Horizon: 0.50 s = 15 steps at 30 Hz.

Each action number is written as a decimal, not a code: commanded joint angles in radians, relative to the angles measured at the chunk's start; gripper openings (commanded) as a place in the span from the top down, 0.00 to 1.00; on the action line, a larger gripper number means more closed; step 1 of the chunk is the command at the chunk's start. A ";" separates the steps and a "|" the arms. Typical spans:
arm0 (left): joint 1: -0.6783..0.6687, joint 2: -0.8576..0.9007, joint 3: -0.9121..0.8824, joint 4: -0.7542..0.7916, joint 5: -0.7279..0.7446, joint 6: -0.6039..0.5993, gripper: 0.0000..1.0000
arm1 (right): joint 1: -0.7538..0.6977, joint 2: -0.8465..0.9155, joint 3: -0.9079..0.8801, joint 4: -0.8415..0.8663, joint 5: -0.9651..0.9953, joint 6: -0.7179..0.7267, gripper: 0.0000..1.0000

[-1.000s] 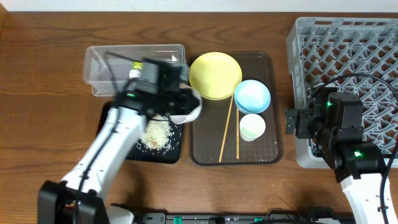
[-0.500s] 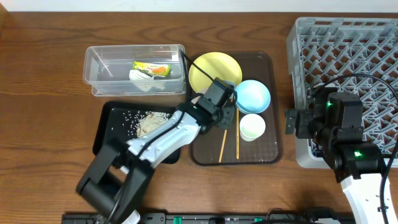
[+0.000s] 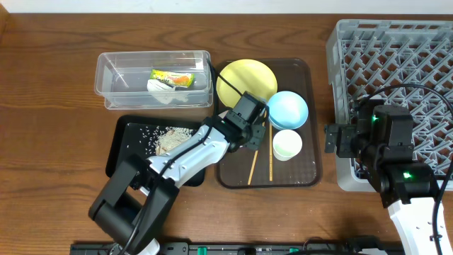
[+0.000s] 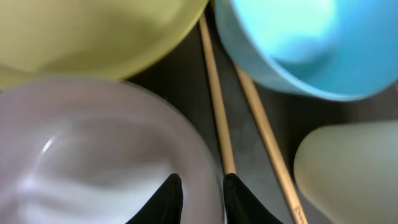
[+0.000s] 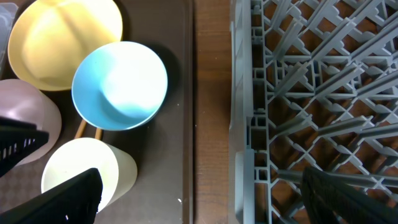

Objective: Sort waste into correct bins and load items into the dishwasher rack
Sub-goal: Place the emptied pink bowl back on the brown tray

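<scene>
My left gripper (image 4: 200, 186) is opening at the rim of the pinkish-white bowl (image 4: 93, 143), low over the brown serving tray (image 3: 306, 170). The bowl also shows in the right wrist view (image 5: 25, 115). Around it are the yellow plate (image 3: 244, 81), light blue bowl (image 3: 288, 108), pale cup (image 3: 287, 144) and chopsticks (image 3: 270, 152). The wrapper (image 3: 172, 78) lies in the clear tub (image 3: 113, 88). Rice scraps (image 3: 170, 138) lie on the black tray (image 3: 124, 159). My right gripper (image 5: 199, 199) is open and empty between the serving tray and the grey rack (image 3: 396, 71).
A strip of bare wooden table (image 5: 211, 93) separates the serving tray's right edge from the rack's left wall. The tub and black tray sit close together left of the serving tray.
My left gripper carried the pinkish-white bowl from over the black tray rightward to the serving tray, uncovering the wrapper in the tub. The right arm has not moved.
</scene>
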 commanded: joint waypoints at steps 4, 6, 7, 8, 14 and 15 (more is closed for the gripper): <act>0.024 -0.192 0.007 -0.121 0.012 0.010 0.72 | 0.007 -0.002 0.017 -0.001 -0.005 0.005 0.01; 0.053 -0.261 0.007 -0.180 0.008 0.010 0.71 | 0.007 -0.002 0.017 -0.002 -0.005 0.005 0.01; 0.075 -0.297 0.007 -0.214 0.008 0.009 0.71 | 0.007 -0.002 0.017 -0.001 -0.005 0.005 0.01; 0.097 -0.328 0.007 -0.246 0.008 0.009 0.71 | 0.007 -0.002 0.017 0.000 -0.005 0.005 0.01; 0.318 -0.476 0.007 -0.517 -0.044 -0.245 0.85 | 0.007 -0.002 0.017 0.005 -0.005 0.005 0.01; 0.360 -0.487 0.007 -0.568 -0.049 -0.310 0.85 | 0.007 -0.002 0.017 0.005 -0.005 0.005 0.01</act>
